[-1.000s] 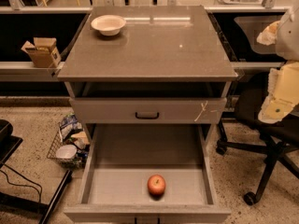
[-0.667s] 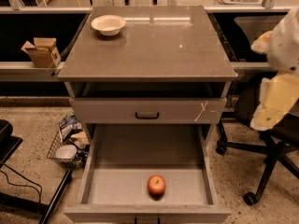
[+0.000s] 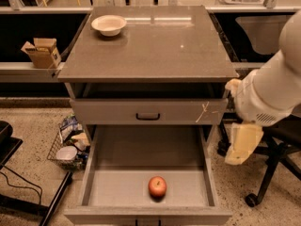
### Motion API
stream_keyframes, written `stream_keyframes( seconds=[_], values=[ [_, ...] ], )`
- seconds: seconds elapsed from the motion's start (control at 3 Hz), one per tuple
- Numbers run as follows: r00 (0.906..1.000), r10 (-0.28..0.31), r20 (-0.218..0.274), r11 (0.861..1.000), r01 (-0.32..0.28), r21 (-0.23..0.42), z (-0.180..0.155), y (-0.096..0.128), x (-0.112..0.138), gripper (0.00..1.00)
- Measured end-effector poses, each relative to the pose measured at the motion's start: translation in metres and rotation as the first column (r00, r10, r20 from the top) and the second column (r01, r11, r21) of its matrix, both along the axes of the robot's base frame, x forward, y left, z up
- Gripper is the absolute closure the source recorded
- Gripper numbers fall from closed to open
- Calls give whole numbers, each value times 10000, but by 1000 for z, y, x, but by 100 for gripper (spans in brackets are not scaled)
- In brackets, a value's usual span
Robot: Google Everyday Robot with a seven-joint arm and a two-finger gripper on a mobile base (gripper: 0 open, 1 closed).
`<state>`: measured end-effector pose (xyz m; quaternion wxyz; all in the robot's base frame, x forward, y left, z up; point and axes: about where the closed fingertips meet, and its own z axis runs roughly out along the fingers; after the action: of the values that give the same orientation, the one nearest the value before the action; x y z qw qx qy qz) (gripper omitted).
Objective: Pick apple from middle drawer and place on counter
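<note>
While pincer hangs right of middle drawer | apple lower-left, well apart

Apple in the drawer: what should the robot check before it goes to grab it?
1. Middle drawer pulled out far enough: ok, its floor is in full view.
2. Apple easy to find: ok, it sits alone near the drawer's front, about in the middle.
3. Way down to the apple free: ok, the upper drawer is shut and nothing hangs over the apple.
4. Pincer above the apple: not ok, it hangs to the right of the drawer, outside it.
5. Room on the counter: ok, only a white bowl sits at the back left corner.
</note>
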<state>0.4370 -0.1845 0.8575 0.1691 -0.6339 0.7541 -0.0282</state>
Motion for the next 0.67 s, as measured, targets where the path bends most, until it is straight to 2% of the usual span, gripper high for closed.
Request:
stream_keyframes(
  seconds=[0.67],
  values=[
    [9987, 511, 31, 9963, -512, 692, -114, 29, 1, 0]
  ],
)
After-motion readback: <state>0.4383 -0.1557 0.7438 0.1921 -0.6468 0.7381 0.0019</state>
